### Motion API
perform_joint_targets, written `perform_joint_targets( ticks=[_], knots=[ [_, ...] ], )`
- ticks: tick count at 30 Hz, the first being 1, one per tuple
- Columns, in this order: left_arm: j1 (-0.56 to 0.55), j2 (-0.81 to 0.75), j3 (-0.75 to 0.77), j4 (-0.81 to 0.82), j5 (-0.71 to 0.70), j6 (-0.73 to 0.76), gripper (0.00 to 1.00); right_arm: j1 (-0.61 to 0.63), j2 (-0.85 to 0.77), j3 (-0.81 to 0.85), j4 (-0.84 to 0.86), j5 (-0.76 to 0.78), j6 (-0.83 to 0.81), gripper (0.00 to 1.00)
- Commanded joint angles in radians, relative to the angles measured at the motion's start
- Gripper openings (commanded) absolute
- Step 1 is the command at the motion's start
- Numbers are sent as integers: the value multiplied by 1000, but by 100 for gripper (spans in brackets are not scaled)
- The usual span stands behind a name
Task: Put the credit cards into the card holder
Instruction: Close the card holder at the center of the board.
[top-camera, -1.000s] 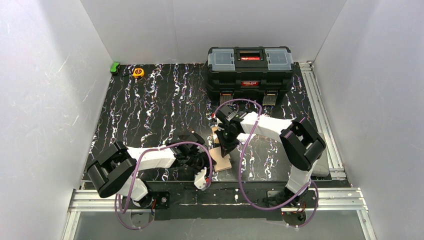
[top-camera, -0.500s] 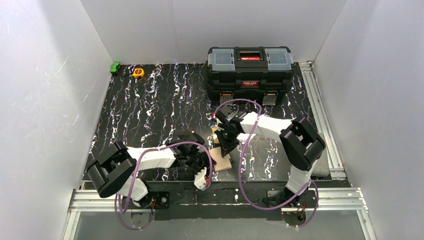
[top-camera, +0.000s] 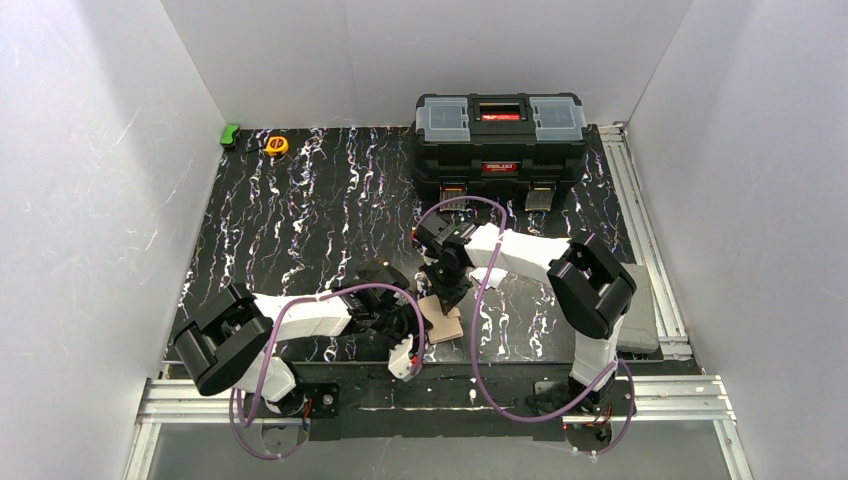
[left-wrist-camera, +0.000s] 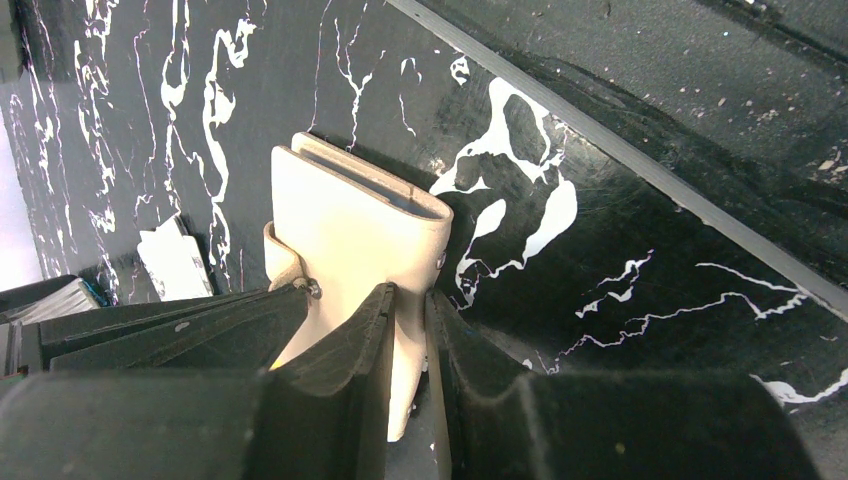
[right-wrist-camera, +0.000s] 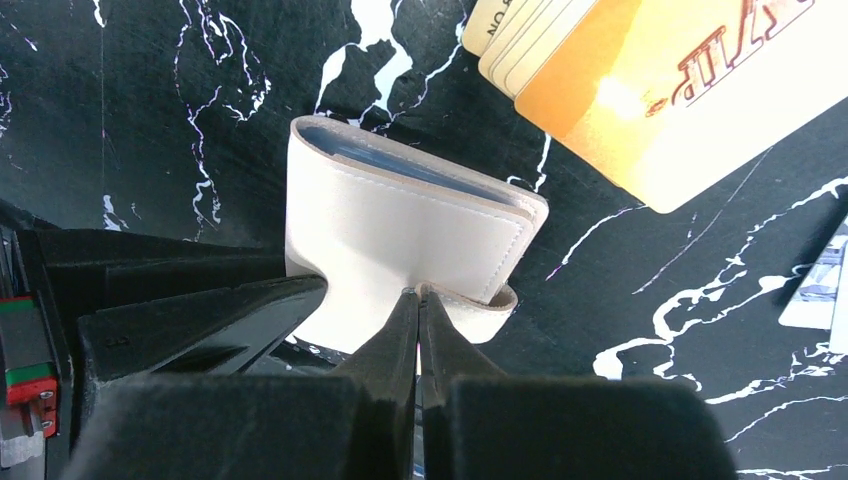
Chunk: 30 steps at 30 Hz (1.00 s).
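Observation:
The cream card holder (left-wrist-camera: 350, 220) lies folded shut on the black marbled table, at the near middle in the top view (top-camera: 445, 324). My left gripper (left-wrist-camera: 410, 295) is shut on one edge of it. My right gripper (right-wrist-camera: 418, 292) is shut on its snap tab (right-wrist-camera: 490, 305), with the holder's body (right-wrist-camera: 400, 220) just ahead. The orange card (right-wrist-camera: 690, 90) lies flat on the table beyond the holder, next to some cream cards (right-wrist-camera: 510, 30). The black card does not show.
The big black toolbox (top-camera: 500, 135) stands at the back. A yellow tape measure (top-camera: 277, 145) and a green object (top-camera: 230, 134) sit at the back left corner. Aluminium rails (top-camera: 640, 220) run along the right edge. White walls enclose the table.
My right gripper has shifted a little left and nearer, over the card holder. The left arm has not moved.

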Motion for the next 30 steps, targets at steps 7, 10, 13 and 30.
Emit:
perform_joint_targets(
  ticks=[7, 10, 13, 30],
  knots=[
    [6, 37, -46, -111, -83, -27, 15, 65, 58, 28, 2, 5, -20, 1],
    [6, 36, -45, -113, -83, -26, 15, 77, 71, 37, 0, -9, -24, 1],
    [5, 34, -43, -119, -86, -26, 15, 86, 85, 46, 1, -16, -25, 1],
    [6, 36, -31, -143, -83, -13, 14, 99, 2, 14, 23, 27, 3, 24]
  ],
)
